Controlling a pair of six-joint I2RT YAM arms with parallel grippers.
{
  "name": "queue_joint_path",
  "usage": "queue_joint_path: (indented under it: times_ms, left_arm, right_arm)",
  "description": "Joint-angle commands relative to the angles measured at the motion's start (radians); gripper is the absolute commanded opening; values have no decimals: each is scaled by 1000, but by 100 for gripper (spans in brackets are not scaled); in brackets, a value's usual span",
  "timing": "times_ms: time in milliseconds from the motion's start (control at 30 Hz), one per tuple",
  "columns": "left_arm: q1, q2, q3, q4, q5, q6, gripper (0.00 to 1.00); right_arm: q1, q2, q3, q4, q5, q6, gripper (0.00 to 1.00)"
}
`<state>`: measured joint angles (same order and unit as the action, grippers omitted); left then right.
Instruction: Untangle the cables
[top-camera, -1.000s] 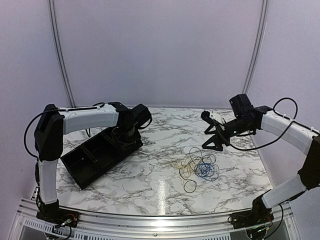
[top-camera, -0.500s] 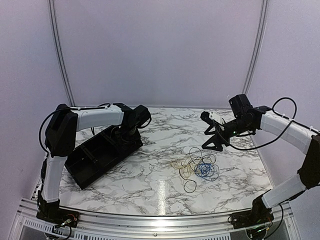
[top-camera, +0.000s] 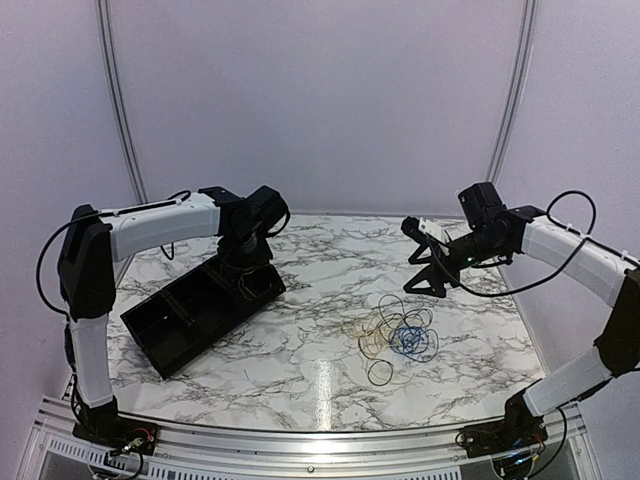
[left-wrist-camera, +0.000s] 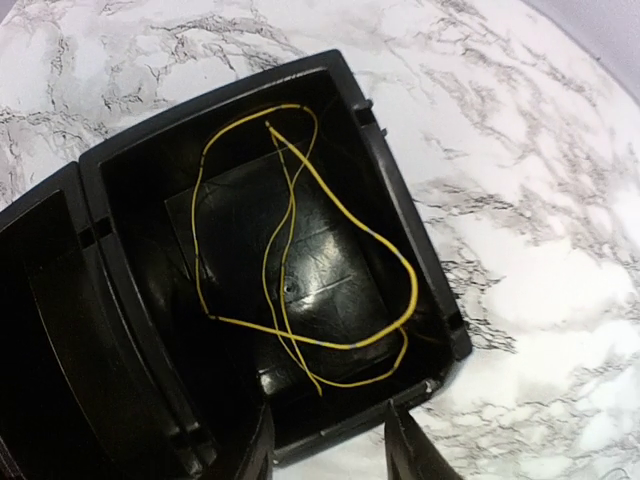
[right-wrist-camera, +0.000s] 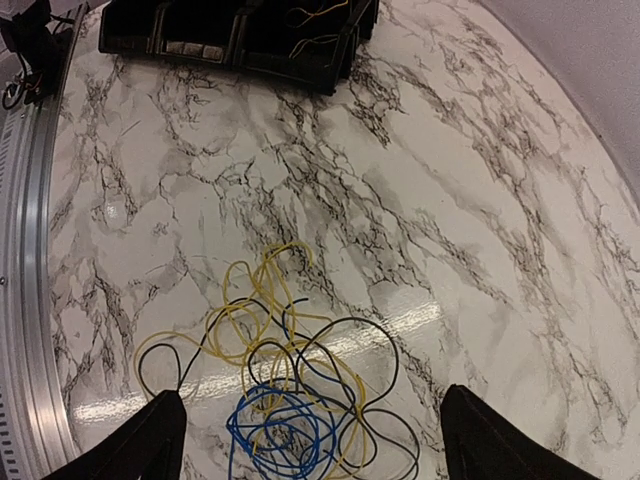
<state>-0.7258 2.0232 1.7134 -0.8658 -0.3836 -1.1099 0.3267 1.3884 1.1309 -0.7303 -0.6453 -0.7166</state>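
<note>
We're seeing the marble worktop (top-camera: 300, 350) carrying a black bin (top-camera: 180, 320) at left. Left fingers (left-wrist-camera: 408, 455) are hovering over the bin's end compartment, spread apart and gripping nothing. Right fingers (right-wrist-camera: 150, 440) are hanging above the tangle, spread wide and likewise gripping nothing. Cables (top-camera: 395, 335) are lying knotted on the worktop right of centre, well apart from the bin. Yellow and black loops are overlapping, with the blue wire (right-wrist-camera: 280, 430) bunching tight among them. One loose yellow wire (left-wrist-camera: 300, 250) is sitting inside that end compartment, curling across its floor.
</note>
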Motion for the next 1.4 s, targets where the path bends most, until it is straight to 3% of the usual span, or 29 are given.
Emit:
queue_joint_path:
  times_ms: [0, 33, 67, 100, 133, 200, 267, 300, 467, 567, 700, 833, 933, 1067, 1200, 1367]
  left_arm:
    - [-3, -89, 35, -5, 25, 107, 45]
    - [-6, -101, 51, 16, 37, 177, 53]
    - [-11, -114, 61, 40, 48, 247, 70]
    - [-19, -133, 68, 61, 51, 310, 94]
    - [-28, -156, 72, 78, 54, 374, 98]
    - [-34, -199, 81, 89, 103, 485, 99]
    - [-36, -234, 116, 98, 289, 622, 99]
    - [-49, -249, 137, 97, 318, 672, 99]
    - [-138, -378, 34, 282, 173, 818, 99]
    - [-161, -418, -27, 375, 126, 881, 99]
    - [-238, -397, 59, 406, -187, 907, 99]
    - [-234, -402, -27, 480, -482, 813, 99]
    - [-210, -408, -71, 488, -314, 818, 99]
    - [-210, -473, -195, 631, -164, 832, 99]
    - [-211, -536, -339, 736, -128, 804, 99]
    - [-210, -566, -380, 734, -119, 766, 99]
  right_arm:
    - [2, 31, 136, -68, 24, -33, 88]
    - [2, 40, 159, -78, 40, -33, 88]
    - [3, 51, 184, -86, 60, -36, 88]
    - [2, 58, 212, -97, 77, -37, 88]
    - [2, 67, 243, -109, 91, -35, 87]
    - [2, 83, 308, -135, 108, -29, 87]
    - [3, 103, 364, -153, 127, -17, 87]
    - [2, 115, 382, -156, 129, -8, 87]
    - [3, 133, 374, -106, 112, 48, 87]
    - [26, 130, 361, -99, 81, -4, 87]
    - [90, 158, 323, -96, 123, -92, 87]
    - [146, 235, 287, -82, 94, -124, 86]
    - [178, 311, 279, -62, 135, -140, 86]
    - [192, 409, 335, -121, 166, -188, 85]
    - [195, 494, 389, -156, 170, -198, 82]
    - [224, 526, 394, -181, 155, -241, 82]
